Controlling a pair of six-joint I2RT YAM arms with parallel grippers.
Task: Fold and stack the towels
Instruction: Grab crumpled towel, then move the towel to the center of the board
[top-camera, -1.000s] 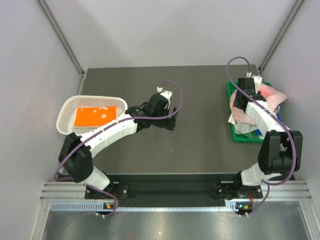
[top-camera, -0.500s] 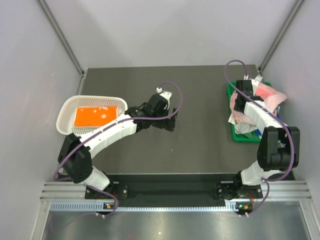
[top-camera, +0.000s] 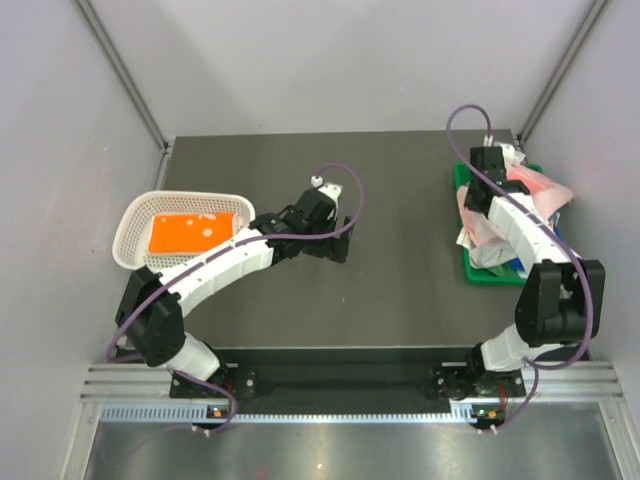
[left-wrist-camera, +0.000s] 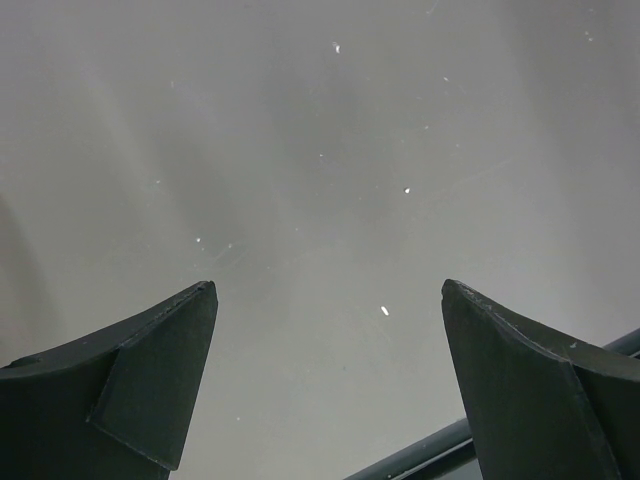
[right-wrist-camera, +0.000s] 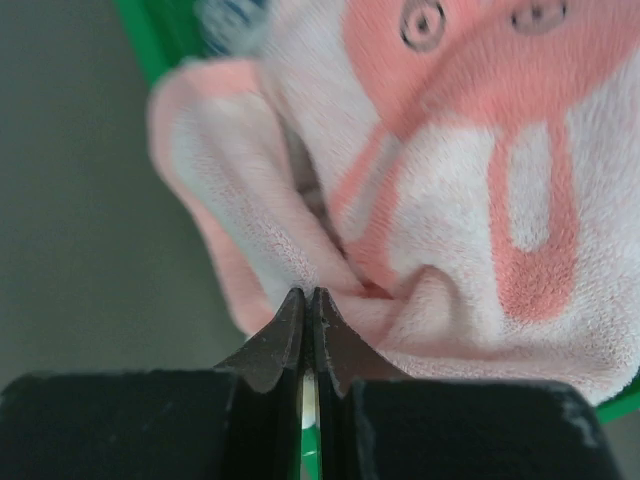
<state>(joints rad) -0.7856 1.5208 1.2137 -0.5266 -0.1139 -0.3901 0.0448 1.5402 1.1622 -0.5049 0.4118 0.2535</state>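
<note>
Your right claw (right-wrist-camera: 307, 298), pinched shut on the pink towel (right-wrist-camera: 455, 250), drew toward the green bin's (top-camera: 485, 275) far end, so pickup had started; the left claw (left-wrist-camera: 325, 320) sat open, idle.

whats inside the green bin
A pink towel on top, white cloth beside it, blue scrap at the near edge. The right arm hides the middle; the bin floor is covered.

Left arm curves forward and inward, left gripper (left-wrist-camera: 330, 290) spread wide and pointing down — right arm stretches far forward, right gripper (right-wrist-camera: 305, 296) pinched tight on a towel (right-wrist-camera: 470, 230).
</note>
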